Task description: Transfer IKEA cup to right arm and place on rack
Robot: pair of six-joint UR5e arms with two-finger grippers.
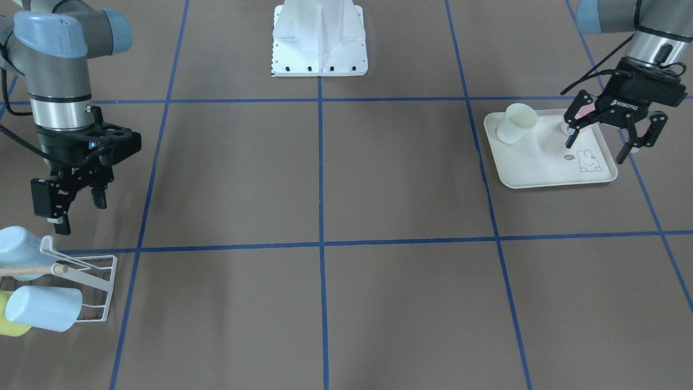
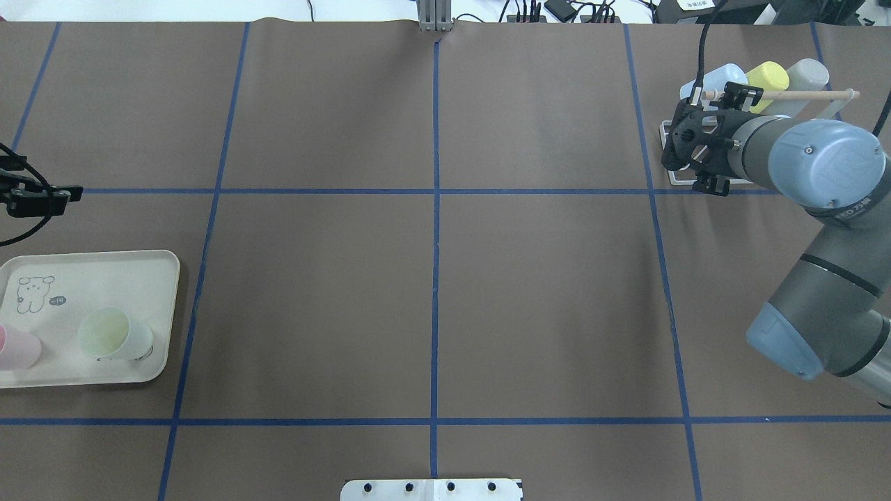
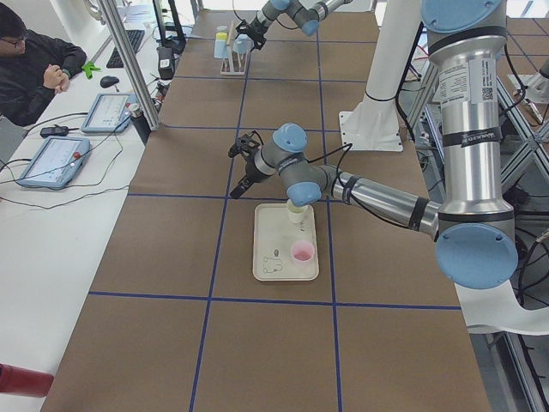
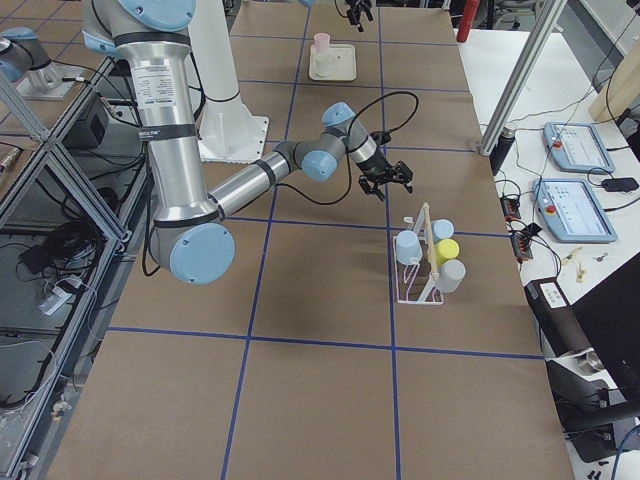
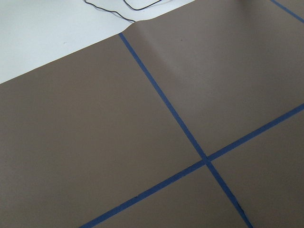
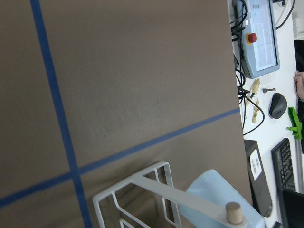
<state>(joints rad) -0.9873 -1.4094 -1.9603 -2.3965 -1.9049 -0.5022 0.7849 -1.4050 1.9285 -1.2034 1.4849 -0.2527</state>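
A pale green cup (image 1: 517,123) and a pink cup (image 2: 17,346) stand on the cream rabbit-print tray (image 1: 541,162). My left gripper (image 1: 598,146) hangs open and empty above the table beside the tray; it partly hides the pink cup in the front view. My right gripper (image 1: 76,210) is open and empty, just above and beside the white wire rack (image 1: 95,281). The rack holds two light-blue cups, one shown close up (image 6: 223,199), a yellow cup (image 2: 766,75) and a grey cup (image 2: 807,73). A wooden dowel (image 2: 786,94) runs through the rack. The left wrist view shows the table and a white surface with cables.
The table is brown paper with a blue tape grid (image 2: 435,243). The white robot base (image 1: 319,38) stands at the table's middle edge. An operator (image 3: 34,64) sits at a side bench with tablets and cables.
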